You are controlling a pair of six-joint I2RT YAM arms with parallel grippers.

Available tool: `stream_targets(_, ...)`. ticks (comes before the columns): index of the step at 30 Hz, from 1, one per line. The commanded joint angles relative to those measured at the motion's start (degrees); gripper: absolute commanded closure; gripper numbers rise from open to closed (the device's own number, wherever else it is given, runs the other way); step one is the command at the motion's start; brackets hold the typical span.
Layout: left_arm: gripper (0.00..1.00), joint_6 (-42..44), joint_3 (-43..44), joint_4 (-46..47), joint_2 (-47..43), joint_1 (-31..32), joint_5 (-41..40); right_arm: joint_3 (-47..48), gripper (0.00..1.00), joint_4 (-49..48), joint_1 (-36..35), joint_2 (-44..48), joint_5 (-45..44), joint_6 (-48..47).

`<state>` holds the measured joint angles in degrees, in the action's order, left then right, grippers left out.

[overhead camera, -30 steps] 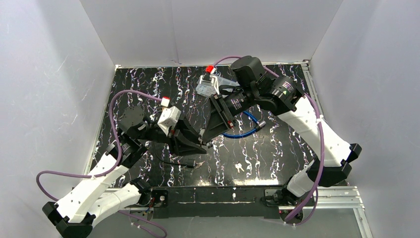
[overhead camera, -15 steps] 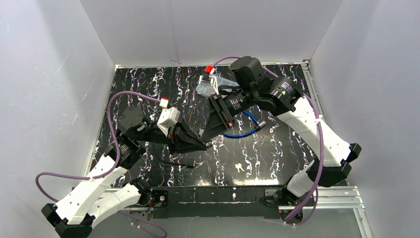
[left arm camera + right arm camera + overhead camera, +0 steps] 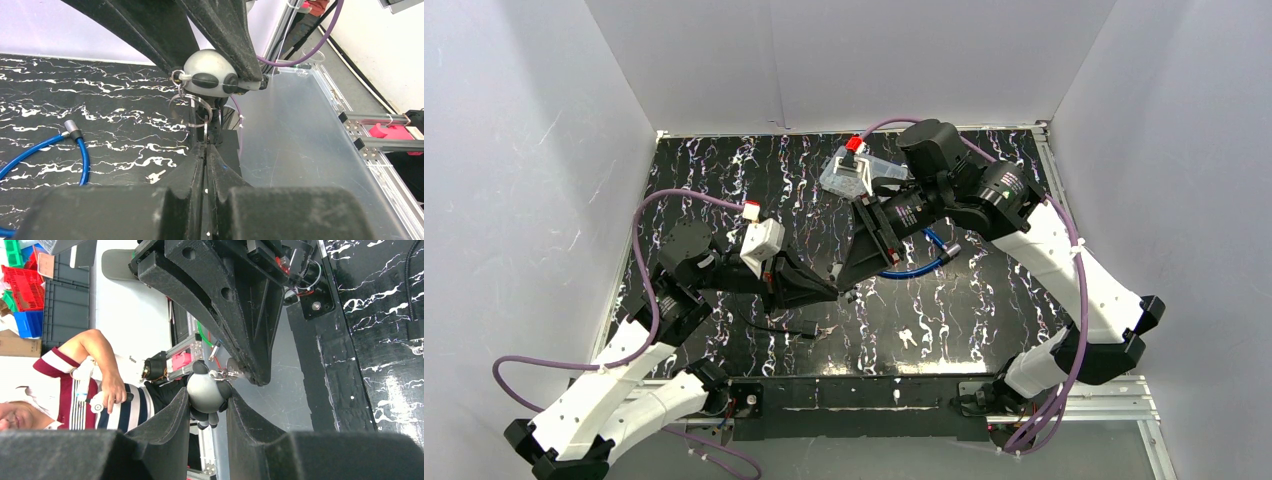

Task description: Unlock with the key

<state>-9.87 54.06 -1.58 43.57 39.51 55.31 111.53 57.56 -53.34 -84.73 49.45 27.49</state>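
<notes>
Key point(image 3: 204, 131) hangs on its ring from the grey keychain charm, held mid-frame above the desk point(image 3: 984, 300), with the left jaws pinched together on it and the right jaws clamped on the charm, so inserting and turning seem not yet done.

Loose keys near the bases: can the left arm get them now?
Probably not: nothing covers the loose keys, but the left gripper is shut on the key hanging from the keychain charm the right gripper holds.

the keychain charm is smooth grey plastic, key point(image 3: 205, 132) and key ring point(image 3: 191, 96) shiny metal, table point(image 3: 115, 125) glossy.
</notes>
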Motion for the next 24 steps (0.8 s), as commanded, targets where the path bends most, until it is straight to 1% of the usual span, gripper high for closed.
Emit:
stream_targets(1, 1.0, 1.62, 1.31, -1.0, -1.09, -0.78, -1.04, -1.53, 0.99, -3.06, -0.18, 2.43, 0.21, 0.22)
stream_targets(4, 1.0, 5.43, 3.19, -5.29, -1.06, -0.99, -2.47, -4.46, 0.99, -3.65, -0.18, 3.84, -0.34, 0.2)
stream_targets(6, 1.0, 9.16, 5.19, -10.01, -0.83, -1.18, -3.17, -6.0, 0.99, -4.69, -0.18, 4.65, -0.7, 0.53)
stream_targets(8, 1.0, 15.2, 7.7, -15.85, -0.14, -1.19, -2.11, -6.11, 0.99, -4.31, -0.18, 4.62, -1.35, 0.16)
stream_targets(9, 1.0, 17.27, 8.86, -18.63, 0.32, -1.21, -1.8, -6.02, 0.96, -3.28, -0.18, 4.51, -1.82, -0.41)
stream_targets(11, 1.0, 22.88, 11.31, -25.63, 1.19, -1.22, -1.21, -6.17, 0.85, -1.85, -0.18, 4.3, -2.53, -1.48)
stream_targets(14, 1.0, 30.45, 16.43, -39.18, 3.76, -1.25, -2.71, -6.77, 0.62, 0.05, -0.18, 4.68, -4.99, -2.69)
stream_targets(15, 1.0, 36.51, 19.08, -45.12, 5.35, -1.24, -2.82, -6.91, 0.56, 0.67, -0.18, 5.0, -6.36, -3.2)
stream_targets(18, 1.0, 48.51, 28.64, -63.7, 11.46, -1.1, -6.59, -7.01, 0.51, 2.61, -0.15, 6.34, -11.72, -5.42)
stream_targets(20, 1.0, 54.36, 33.43, -73.47, 14.87, -1.1, -9.55, -7.62, 0.5, 2.5, -0.1, 7.44, -15.41, -6.23)
stream_targets(21, 1.0, 54.83, 34.84, -75.82, 15.86, -1.14, -11.3, -8.46, 0.49, 1.8, -0.1, 8.29, -17.48, -6.29)
stream_targets(23, 1.0, 56.31, 36.25, -78.72, 16.6, -1.15, -13.63, -13.01, 0.36, -1.97, -0.17, 11.11, -23.57, -5.67)
stream_targets(24, 1.0, 57.0, 36.5, -79.49, 16.54, -1.1, -14.46, -16.22, 0.33, -5.67, -0.18, 13.1, -24.9, -5.8)
